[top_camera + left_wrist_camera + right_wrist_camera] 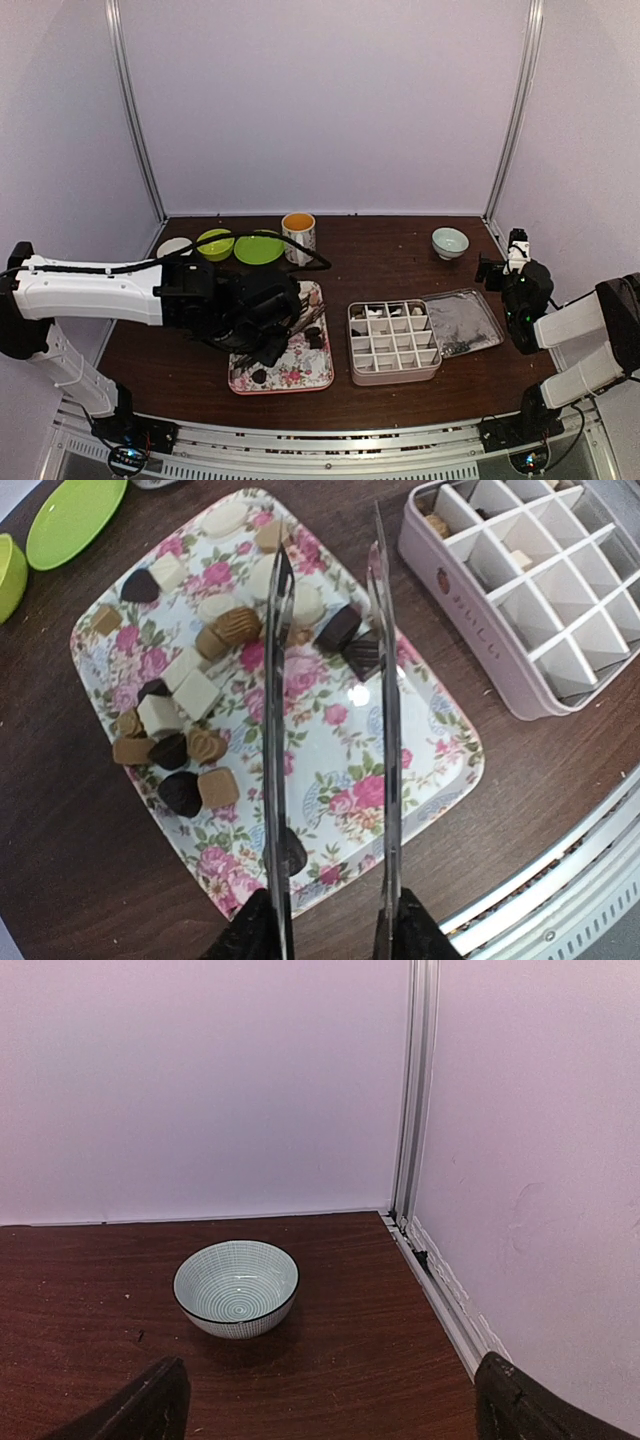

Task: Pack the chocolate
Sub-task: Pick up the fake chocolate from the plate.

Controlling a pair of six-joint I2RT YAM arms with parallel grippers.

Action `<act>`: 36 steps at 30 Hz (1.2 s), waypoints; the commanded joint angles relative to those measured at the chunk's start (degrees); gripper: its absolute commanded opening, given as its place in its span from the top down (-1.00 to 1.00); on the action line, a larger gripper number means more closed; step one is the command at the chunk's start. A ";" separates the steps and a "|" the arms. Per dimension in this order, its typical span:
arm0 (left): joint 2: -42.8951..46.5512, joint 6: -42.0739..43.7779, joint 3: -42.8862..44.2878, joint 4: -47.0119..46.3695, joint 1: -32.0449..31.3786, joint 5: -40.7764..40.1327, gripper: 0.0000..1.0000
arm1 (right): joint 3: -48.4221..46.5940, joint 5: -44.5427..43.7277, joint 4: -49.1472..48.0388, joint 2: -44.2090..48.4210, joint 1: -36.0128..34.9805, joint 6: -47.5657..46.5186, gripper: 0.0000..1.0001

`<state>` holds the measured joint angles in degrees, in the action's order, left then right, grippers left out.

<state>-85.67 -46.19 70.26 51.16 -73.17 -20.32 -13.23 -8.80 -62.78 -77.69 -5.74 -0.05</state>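
Note:
The chocolate (pixel 200 695) lies as several dark, tan and white pieces on a flowered tray (pixel 420 750), mostly on its left half. My left gripper (pixel 330 930) is shut on metal tongs (pixel 277 730). The tongs' two arms reach out over the tray with their tips apart and nothing pinched between them. Two dark pieces (pixel 350 640) lie on the tray between the arms near the tips. A pink and white divided box (pixel 470 610) stands right of the tray, with a few pieces (pixel 436 525) in its far cells. My right gripper (pixel 330 1410) is open and faces the back right corner.
A patterned pale bowl (pixel 236 1287) sits in front of the right gripper near the side wall rail (pixel 440 1280). The box's lid (pixel 465 320) lies right of the box. An orange-rimmed mug (pixel 298 235), green plate (pixel 259 248) and green bowl (pixel 214 244) stand behind the tray.

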 commanded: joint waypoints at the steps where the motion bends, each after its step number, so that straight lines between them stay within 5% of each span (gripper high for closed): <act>1: 2.22 -5.52 -1.92 6.20 1.44 -1.56 0.22 | -0.79 -0.26 -0.06 -0.09 0.29 0.05 -1.00; 17: 8.28 -14.23 -11.22 3.68 3.19 -5.16 0.08 | -0.76 -0.23 0.03 -0.09 0.29 0.03 -1.00; 36: 5.54 -12.39 -10.99 1.46 3.47 -0.01 0.09 | -0.78 -0.21 -0.04 -0.09 0.29 0.04 -1.00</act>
<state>-79.46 -59.31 57.71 54.39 -70.11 -21.98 -13.23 -8.80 -62.78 -77.69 -5.74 -0.03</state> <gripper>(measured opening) 0.455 0.999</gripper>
